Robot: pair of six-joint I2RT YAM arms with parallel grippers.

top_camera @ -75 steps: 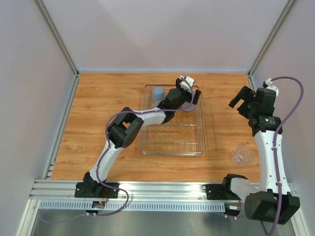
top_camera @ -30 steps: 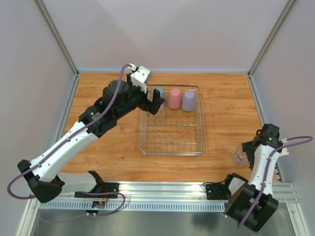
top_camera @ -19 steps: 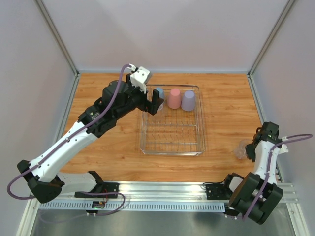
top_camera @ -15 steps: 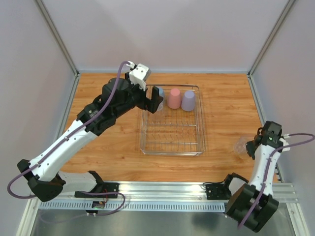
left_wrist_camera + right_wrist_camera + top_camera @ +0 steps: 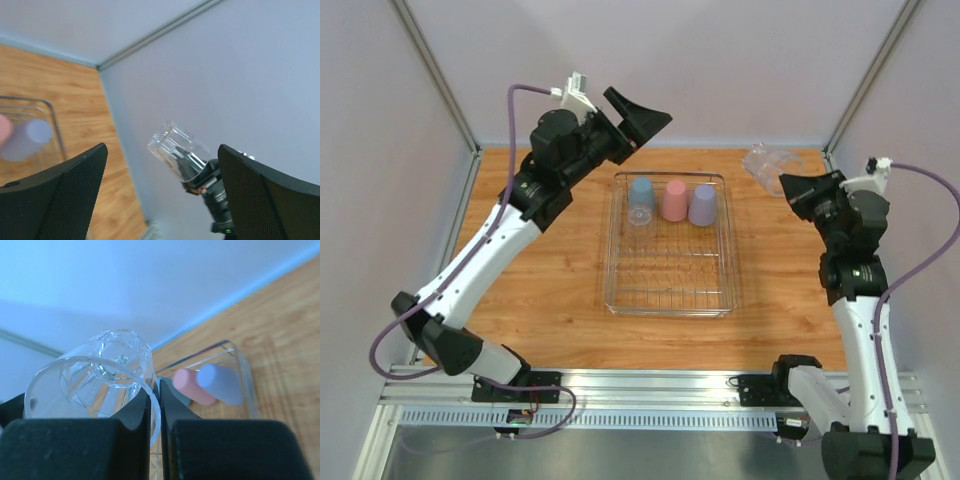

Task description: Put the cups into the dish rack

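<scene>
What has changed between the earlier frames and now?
The right gripper came down on the clear cup on the table at the right, shut on its wall and lifted it up toward the far side. The left gripper, open and empty, withdrew from the dish rack and rose up and away from it. The blue cup, pink cup and lavender cup stayed at the rack's far end.
</scene>
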